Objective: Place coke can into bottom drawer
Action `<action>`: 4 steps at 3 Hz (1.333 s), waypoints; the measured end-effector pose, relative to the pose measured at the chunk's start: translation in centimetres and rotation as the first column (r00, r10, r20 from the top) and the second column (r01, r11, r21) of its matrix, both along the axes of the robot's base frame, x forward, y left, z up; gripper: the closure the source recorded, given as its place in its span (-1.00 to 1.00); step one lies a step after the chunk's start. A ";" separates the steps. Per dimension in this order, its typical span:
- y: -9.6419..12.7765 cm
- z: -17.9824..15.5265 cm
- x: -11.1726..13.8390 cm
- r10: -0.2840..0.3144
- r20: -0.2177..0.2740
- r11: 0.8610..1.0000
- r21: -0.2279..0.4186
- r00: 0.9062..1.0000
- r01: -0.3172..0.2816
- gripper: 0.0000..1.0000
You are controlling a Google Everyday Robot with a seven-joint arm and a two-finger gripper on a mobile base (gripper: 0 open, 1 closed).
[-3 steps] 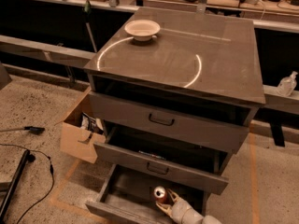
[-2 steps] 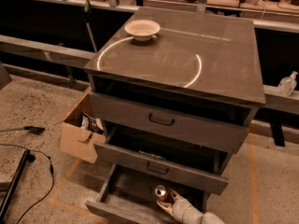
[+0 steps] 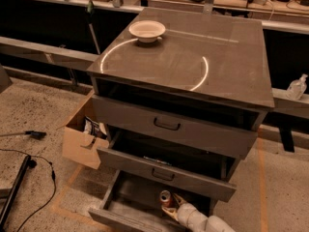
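The coke can point(image 3: 166, 197), red with a silver top, stands upright inside the open bottom drawer point(image 3: 126, 203) of the grey three-drawer cabinet, near the drawer's middle right. My gripper point(image 3: 172, 205) reaches into this drawer from the lower right, low over the drawer floor and right against the can's right and front side. My pale arm point(image 3: 203, 220) runs off towards the bottom edge of the view. The frame does not show whether the gripper is holding the can.
The two upper drawers point(image 3: 169, 124) with dark handles stand partly open above the bottom one. A white bowl point(image 3: 147, 30) sits on the cabinet top. An open cardboard box point(image 3: 84, 137) stands left of the cabinet. Cables point(image 3: 29, 166) lie on the floor at left.
The can and my gripper stay almost in place in the bottom drawer; no clear movement shows.
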State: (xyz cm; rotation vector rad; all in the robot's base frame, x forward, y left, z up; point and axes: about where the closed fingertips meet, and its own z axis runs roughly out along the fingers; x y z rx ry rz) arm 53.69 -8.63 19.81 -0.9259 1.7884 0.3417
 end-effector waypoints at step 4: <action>0.3 -3.0 0.4 -0.041 -0.075 0.999 -0.007 0.996 0.040 -1.00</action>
